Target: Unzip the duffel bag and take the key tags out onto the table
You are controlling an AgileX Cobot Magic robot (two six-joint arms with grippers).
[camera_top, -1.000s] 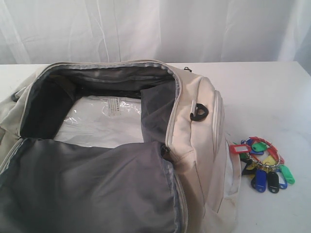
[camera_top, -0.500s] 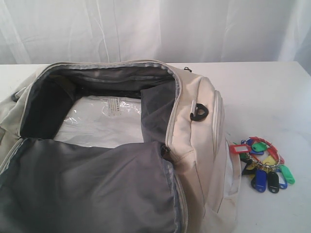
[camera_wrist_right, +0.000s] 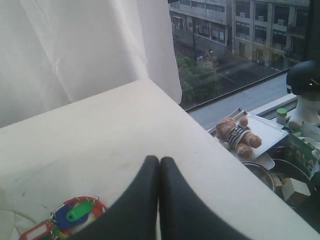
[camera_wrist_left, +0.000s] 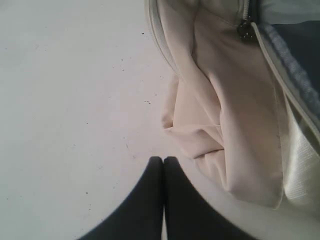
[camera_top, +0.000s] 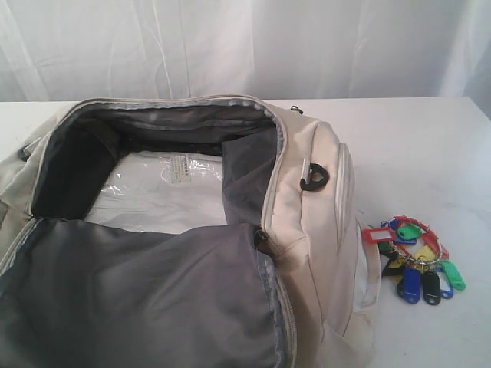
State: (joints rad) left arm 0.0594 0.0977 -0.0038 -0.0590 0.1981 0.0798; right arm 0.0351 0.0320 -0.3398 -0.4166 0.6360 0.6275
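The cream duffel bag (camera_top: 311, 207) lies unzipped on the white table (camera_top: 414, 146), its dark grey lining and a clear plastic packet showing inside. The key tags (camera_top: 414, 261), red, blue, green, yellow and black, rest on the table just right of the bag. Neither gripper shows in the exterior view. My left gripper (camera_wrist_left: 163, 160) is shut and empty above the table (camera_wrist_left: 70, 110), close beside the bag's cream corner (camera_wrist_left: 225, 125). My right gripper (camera_wrist_right: 159, 160) is shut and empty over the table (camera_wrist_right: 100, 135), with the key tags (camera_wrist_right: 70, 215) near its fingers.
A white curtain (camera_top: 245, 46) hangs behind the table. Past the table's edge in the right wrist view are a window, a teddy bear (camera_wrist_right: 237, 136) on a tray and several containers. A zipper pull (camera_wrist_left: 245, 31) sits on the bag's open edge.
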